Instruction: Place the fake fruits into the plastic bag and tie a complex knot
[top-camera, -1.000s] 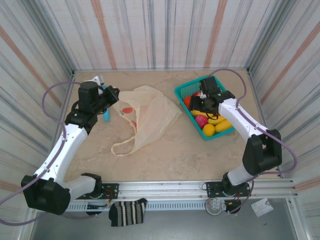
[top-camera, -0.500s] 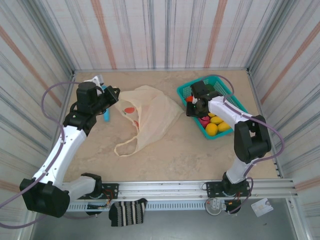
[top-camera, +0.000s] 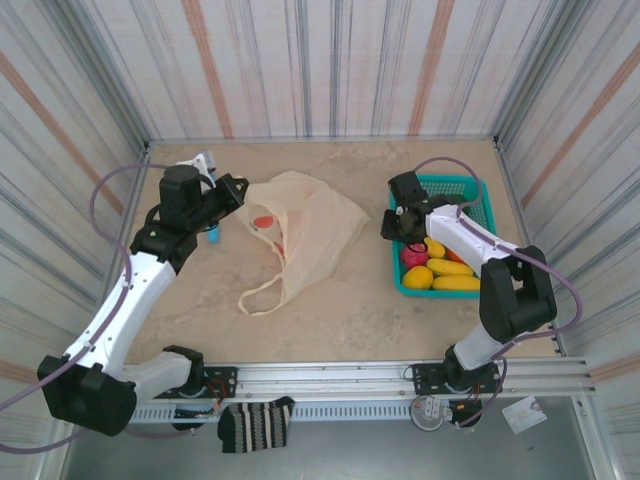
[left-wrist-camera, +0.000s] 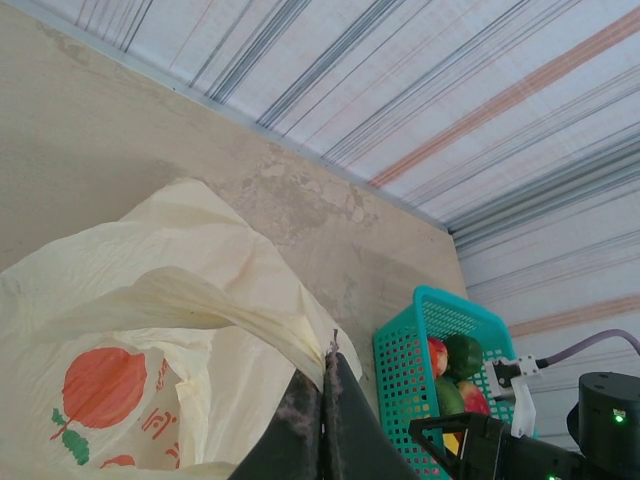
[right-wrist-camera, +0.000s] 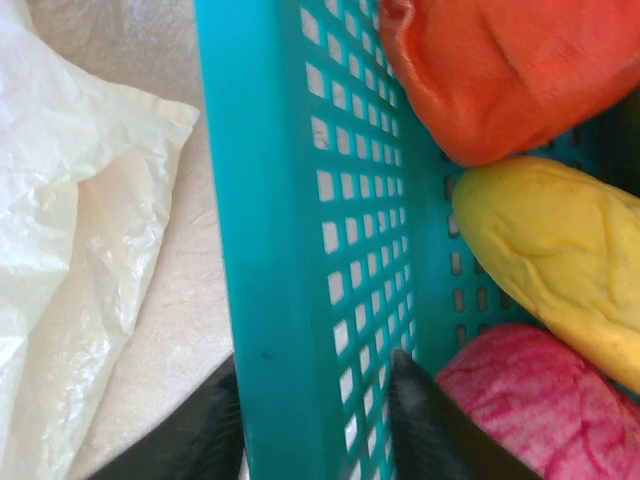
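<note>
Right gripper (right-wrist-camera: 315, 420) straddles the wall of one teal basket (right-wrist-camera: 270, 200), three fake fruits (right-wrist-camera: 540, 260) at its three o'clock; left gripper (left-wrist-camera: 323, 385) pinches one plastic bag (left-wrist-camera: 150, 300).

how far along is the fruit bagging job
Nothing looks bagged: the fruits sit in the basket. At the grippers: left jaws pinch the bag at its edge, right jaws straddle the basket wall. Left: load every fruit, then tie the knot.

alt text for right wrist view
The right gripper straddles the wall of the teal basket, one finger each side. Inside lie an orange fruit, a yellow fruit and a pink-red fruit; the plastic bag lies outside, left.
</note>
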